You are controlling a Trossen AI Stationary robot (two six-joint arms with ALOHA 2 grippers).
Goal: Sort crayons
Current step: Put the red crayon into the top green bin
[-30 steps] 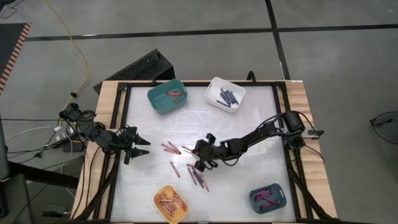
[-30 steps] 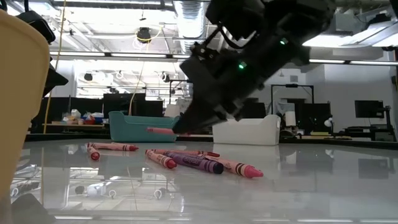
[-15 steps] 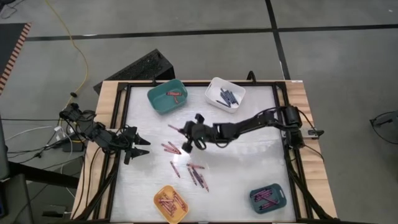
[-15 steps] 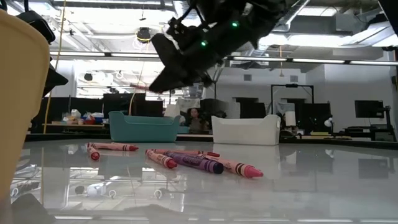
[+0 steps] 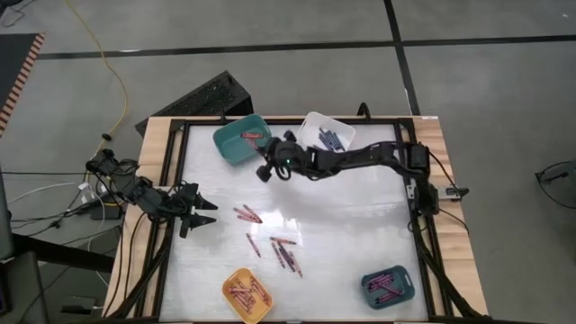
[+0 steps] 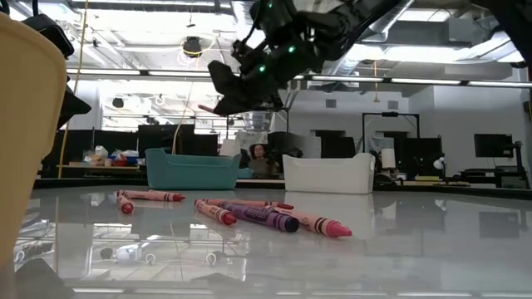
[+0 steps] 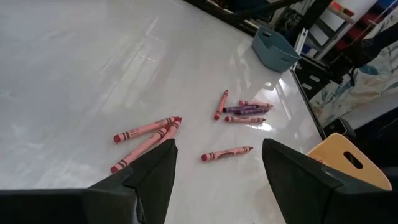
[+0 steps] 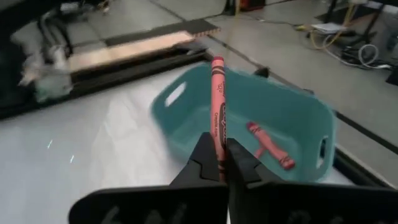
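Right gripper (image 5: 267, 168) is clenched on a red crayon (image 8: 217, 112), holding it raised just beside the teal bin (image 5: 241, 139), on the side of that bin facing the middle of the worktop (image 5: 360, 225). Left gripper (image 5: 205, 212) waits with its fingers spread, well away from the teal bin near the worktop's left edge, grasping nothing.

Largest to smallest: the room beyond is a wide workshop with grey floor crossed by dark lines, ceiling lights, dark monitors and shelving along the far wall, and a person (image 6: 263, 158) seated far back. The worktop is a glossy white sheet in a dark frame on light wood, and it mirrors the lights overhead.

A white bin (image 5: 326, 135) with dark crayons stands just beside the teal bin at the same far edge. A yellow bin (image 5: 247, 293) and a blue-grey bin (image 5: 389, 285) sit at the opposite near edge, both holding crayons. Two red crayons (image 8: 268, 144) lie inside the teal bin. Loose crayons (image 5: 281, 252) lie scattered on the middle of the worktop, well apart from the teal bin.
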